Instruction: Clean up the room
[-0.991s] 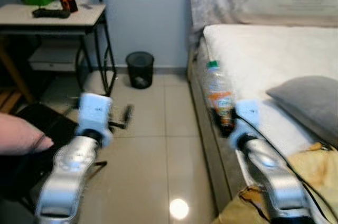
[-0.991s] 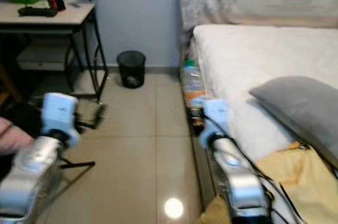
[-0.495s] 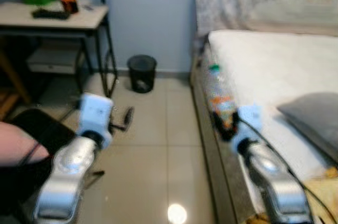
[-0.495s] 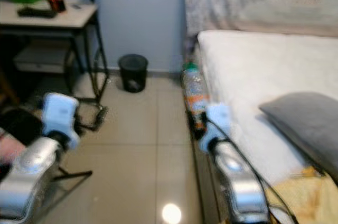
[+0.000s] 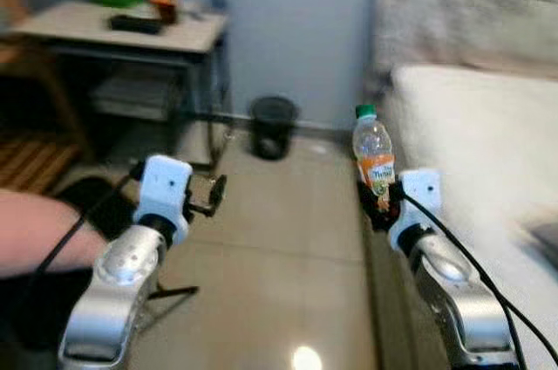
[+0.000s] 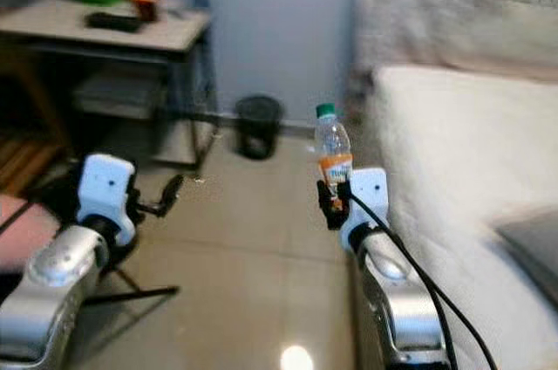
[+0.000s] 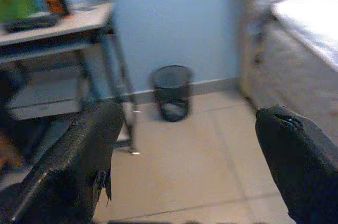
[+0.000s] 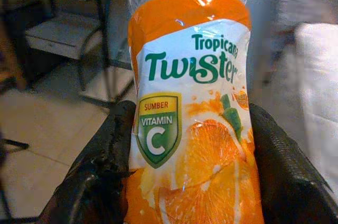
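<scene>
Gripping an upright Tropicana Twister bottle point(image 5: 373, 152) near its base, the right gripper point(image 5: 381, 206) sits right of centre in the left eye view, just beside the white bed point(image 5: 488, 152) that fills the right side. The bottle has a green cap, a clear upper part and an orange label; in the right wrist view its label point(image 8: 193, 123) fills the middle, with a black finger point(image 8: 103, 166) pressed against each side.

Left of centre, the left gripper point(image 5: 212, 196) hangs over the beige tiled floor point(image 5: 279, 239), its fingers spread apart with nothing between them; the left wrist view shows the two fingers point(image 7: 79, 155) wide apart at the lower corners.

Beyond both grippers, a black mesh wastebasket point(image 5: 273, 126) stands on the floor against the pale blue wall point(image 5: 296, 30), upper centre. At upper left, a white-topped desk point(image 5: 131, 34) on black legs carries a green object, an orange item and a dark flat thing, all blurred. A person's arm point(image 5: 39, 230) enters from the lower left edge.
</scene>
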You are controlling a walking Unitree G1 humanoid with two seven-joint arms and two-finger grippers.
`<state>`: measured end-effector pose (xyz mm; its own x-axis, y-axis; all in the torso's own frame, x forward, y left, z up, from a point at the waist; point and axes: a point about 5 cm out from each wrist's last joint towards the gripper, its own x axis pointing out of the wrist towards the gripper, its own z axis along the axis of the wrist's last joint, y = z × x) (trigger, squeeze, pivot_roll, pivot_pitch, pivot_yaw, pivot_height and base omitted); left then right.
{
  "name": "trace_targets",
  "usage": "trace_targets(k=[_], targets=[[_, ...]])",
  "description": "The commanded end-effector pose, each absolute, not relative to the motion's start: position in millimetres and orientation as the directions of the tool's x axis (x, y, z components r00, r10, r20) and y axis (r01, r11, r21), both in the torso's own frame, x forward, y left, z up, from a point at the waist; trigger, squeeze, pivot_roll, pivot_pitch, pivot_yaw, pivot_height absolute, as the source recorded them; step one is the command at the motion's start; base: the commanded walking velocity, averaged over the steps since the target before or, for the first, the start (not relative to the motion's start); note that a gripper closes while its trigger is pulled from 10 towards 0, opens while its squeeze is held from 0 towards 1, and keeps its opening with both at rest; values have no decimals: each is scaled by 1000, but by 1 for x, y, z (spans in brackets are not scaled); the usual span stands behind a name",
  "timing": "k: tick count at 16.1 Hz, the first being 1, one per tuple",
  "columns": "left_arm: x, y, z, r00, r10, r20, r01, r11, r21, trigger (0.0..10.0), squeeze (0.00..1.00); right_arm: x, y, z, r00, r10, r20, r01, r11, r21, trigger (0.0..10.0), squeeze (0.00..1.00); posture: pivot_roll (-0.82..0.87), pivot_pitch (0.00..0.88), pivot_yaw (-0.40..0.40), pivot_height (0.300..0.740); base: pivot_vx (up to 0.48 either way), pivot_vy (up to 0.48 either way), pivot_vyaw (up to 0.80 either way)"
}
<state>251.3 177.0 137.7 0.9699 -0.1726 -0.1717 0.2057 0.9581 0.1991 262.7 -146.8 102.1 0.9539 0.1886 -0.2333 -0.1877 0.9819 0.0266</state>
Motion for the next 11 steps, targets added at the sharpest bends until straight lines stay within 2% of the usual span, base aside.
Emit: trace_targets(k=[1, 11], targets=[[252, 176, 139, 971, -175, -165, 207, 958, 201, 10000, 0, 264, -143, 106, 954, 207, -218, -207, 978, 22, 10000, 0, -90, 0, -32, 740, 364, 0, 0], [254, 184, 141, 973, -158, -166, 191, 959, 207, 10000, 0, 267, -142, 103, 954, 192, -231, -190, 981, 29, 10000, 0, -88, 0, -21, 740, 375, 0, 0]])
